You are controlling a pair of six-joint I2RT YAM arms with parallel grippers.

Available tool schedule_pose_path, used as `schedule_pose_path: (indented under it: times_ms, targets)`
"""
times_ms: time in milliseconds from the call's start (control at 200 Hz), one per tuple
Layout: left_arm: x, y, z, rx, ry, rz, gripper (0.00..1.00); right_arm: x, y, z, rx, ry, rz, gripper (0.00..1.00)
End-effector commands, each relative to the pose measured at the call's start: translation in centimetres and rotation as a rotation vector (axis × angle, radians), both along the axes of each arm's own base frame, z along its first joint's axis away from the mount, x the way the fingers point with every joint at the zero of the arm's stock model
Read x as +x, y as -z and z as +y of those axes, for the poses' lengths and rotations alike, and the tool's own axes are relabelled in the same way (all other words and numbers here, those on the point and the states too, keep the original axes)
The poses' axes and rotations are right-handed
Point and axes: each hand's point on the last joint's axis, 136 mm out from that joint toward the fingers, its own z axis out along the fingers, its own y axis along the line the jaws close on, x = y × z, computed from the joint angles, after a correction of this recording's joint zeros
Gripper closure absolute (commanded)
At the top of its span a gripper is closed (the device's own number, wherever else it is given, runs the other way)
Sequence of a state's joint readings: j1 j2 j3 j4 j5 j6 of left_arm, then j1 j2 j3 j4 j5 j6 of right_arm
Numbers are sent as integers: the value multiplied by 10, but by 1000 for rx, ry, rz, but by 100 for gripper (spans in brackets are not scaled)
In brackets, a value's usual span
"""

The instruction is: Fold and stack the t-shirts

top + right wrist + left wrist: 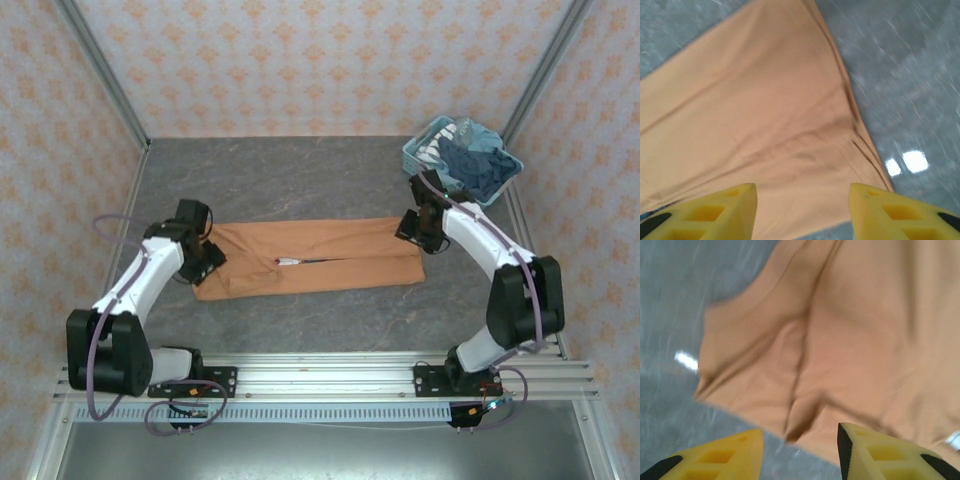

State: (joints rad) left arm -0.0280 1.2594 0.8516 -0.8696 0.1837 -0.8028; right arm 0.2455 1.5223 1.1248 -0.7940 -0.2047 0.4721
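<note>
Orange-tan t-shirt (310, 258) is lying across the middle of the grey table (300, 170), folded lengthwise into a long band running left to right. A dark slit is showing midway along its near half.

Left gripper (800, 435) is sitting at the band's left end, its yellow fingers (735, 452) parted with nothing between them. The cloth edge just beyond the tips is lying rumpled.

Right gripper (802, 192) is hanging over the band's right end, jaws likewise released and gripping nothing. Flat cloth is lying under it, with the shirt's edge running off to its right.

Light-blue basket (412, 155) is sitting at the far right corner of the table, near the right arm. It is holding dark blue shirts (482, 170) and some pale cloth (435, 150).
</note>
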Motion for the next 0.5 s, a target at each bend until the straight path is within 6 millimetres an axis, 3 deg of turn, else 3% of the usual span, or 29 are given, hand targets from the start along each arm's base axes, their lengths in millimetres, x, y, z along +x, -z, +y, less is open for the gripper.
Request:
schedule_pose_path:
  times_ms: [0,85,265,415,495]
  targets:
    - [-38,12,-9,-64,-125,64,53,-41,8,-15,-19,84,70,45]
    - [-46,22,-2,-47,-186,52,51,-56,21,-12,29,120,99,43]
    - [-31,40,7,-68,-251,37,48,-63,51,-20,110,222,168,41]
    - [-27,48,8,-84,-264,52,48,-59,54,-30,100,245,161,41]
    - [-24,41,5,-102,-267,32,50,-52,48,-36,81,247,135,42]
